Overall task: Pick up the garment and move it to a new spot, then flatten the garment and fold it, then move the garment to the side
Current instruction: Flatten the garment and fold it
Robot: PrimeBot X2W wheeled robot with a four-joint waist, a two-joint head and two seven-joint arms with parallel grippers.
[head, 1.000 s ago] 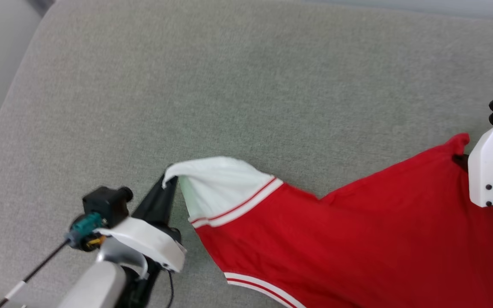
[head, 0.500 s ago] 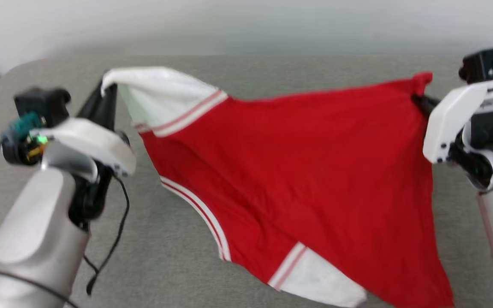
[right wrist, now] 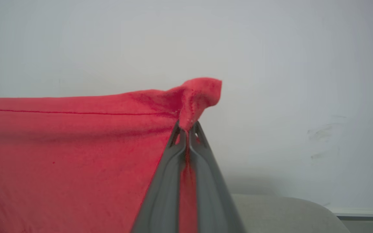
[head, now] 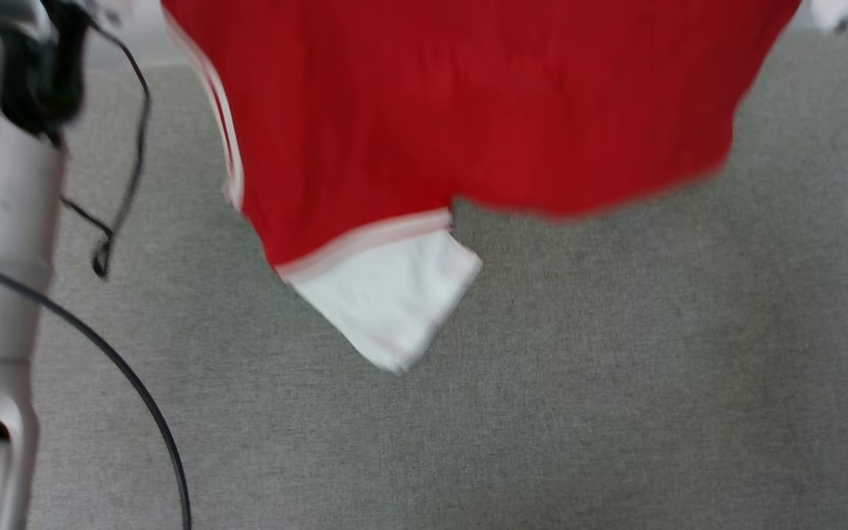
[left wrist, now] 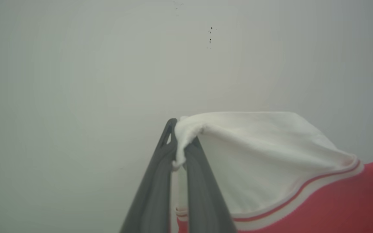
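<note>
left gripper (left wrist: 178, 142) clamped on the white sleeve (left wrist: 254, 155), right gripper (right wrist: 186, 132) pinching a red corner (right wrist: 202, 90), the shirt (head: 468, 110) hangs over the cushion (head: 615, 383); keep it taut to land flat.

text: none readable | garment (head: 468, 96): red and white cloth, no letters or digits legible on the visible side | head view: motion-blurred, fine print possibly lost | wrist views: nothing legible

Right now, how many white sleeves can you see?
2: one sleeve is pinched by the left gripper; the other sleeve hangs under the shirt.
</note>
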